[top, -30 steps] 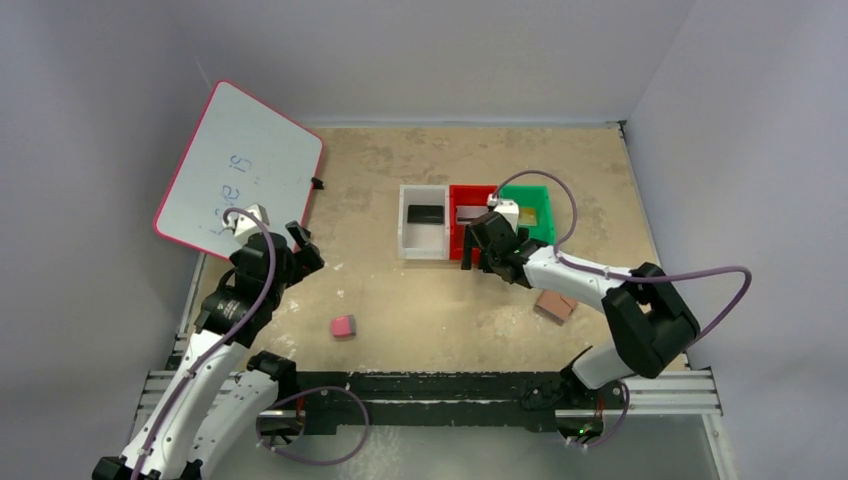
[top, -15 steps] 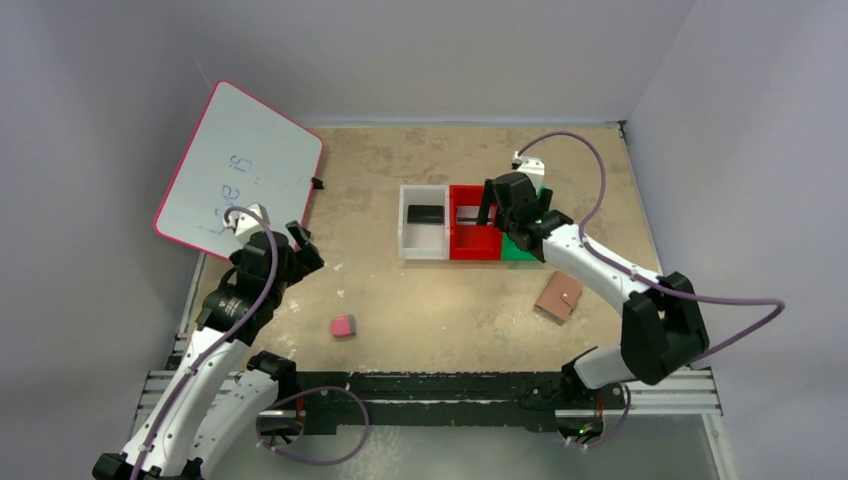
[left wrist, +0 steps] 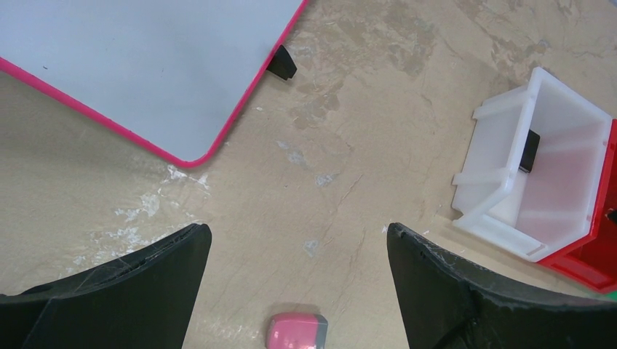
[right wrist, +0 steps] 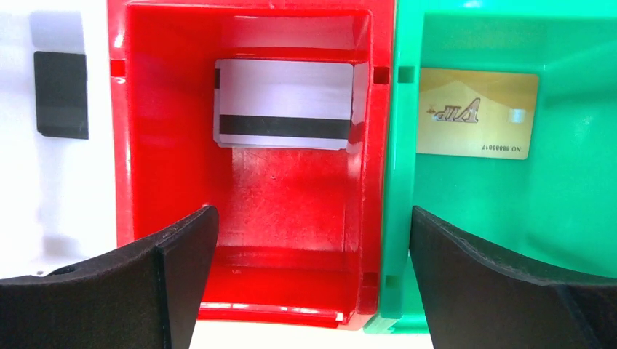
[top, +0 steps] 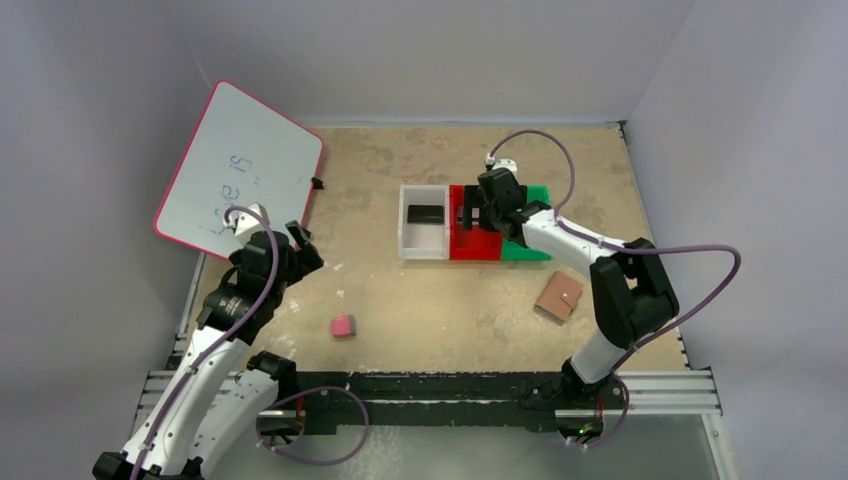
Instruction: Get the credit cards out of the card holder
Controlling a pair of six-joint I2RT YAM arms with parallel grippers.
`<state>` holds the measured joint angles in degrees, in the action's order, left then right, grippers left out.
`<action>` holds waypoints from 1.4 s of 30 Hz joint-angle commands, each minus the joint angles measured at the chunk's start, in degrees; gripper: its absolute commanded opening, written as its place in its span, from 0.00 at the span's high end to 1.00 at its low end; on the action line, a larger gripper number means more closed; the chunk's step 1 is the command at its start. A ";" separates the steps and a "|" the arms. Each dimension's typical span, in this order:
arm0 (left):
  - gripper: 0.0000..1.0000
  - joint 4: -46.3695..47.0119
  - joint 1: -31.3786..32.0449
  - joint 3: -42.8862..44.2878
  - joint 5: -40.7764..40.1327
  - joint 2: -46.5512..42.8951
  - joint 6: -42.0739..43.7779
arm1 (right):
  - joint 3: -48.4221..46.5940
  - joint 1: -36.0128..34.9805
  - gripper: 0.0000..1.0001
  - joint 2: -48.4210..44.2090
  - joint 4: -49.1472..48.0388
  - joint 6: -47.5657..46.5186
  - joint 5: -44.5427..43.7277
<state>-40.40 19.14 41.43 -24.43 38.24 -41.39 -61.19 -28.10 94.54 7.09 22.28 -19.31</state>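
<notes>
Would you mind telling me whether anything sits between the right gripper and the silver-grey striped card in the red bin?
Nothing visible does. The open right gripper hangs above the red plastic bin, and the silver-grey plastic card with a dark stripe lies uncovered inside it.

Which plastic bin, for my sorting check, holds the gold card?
The green plastic bin, rightmost, holds the gold plastic card; the red bin has a silver striped card, the white bin a black card.
</notes>
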 commanded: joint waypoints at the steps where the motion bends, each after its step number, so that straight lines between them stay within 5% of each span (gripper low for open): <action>1: 0.09 1.03 -0.20 0.76 -1.29 -0.12 -0.39 | -3.29 0.22 0.01 -0.06 -3.58 -4.00 4.76; 14: 0.09 0.94 -0.18 0.78 -1.32 0.10 -0.43 | -7.50 0.08 0.02 3.30 -4.12 -6.09 8.78; 25: 0.09 0.89 -0.16 0.85 -1.15 -0.38 -0.39 | -5.91 0.14 0.04 -1.75 -3.61 -2.94 21.78; 30: 0.09 0.94 -0.15 0.85 -0.65 -0.66 -0.42 | -6.08 0.09 0.06 -4.82 -0.89 -3.07 20.15; 33: 0.09 0.94 -0.13 0.83 -0.54 -0.81 -0.42 | -6.76 0.14 0.05 -8.15 2.67 -1.33 11.57; 38: 0.09 0.93 -0.10 0.84 -0.28 -1.81 -0.38 | -4.29 1.49 0.00 -15.18 15.92 13.85 -22.14; 42: 0.09 1.19 -0.15 0.67 0.18 -2.92 -0.20 | 4.70 11.82 0.00 -21.03 18.77 21.39 -16.89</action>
<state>-40.42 19.14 41.43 -24.45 36.62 -41.39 -63.88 -24.95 78.28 18.26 32.75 -29.36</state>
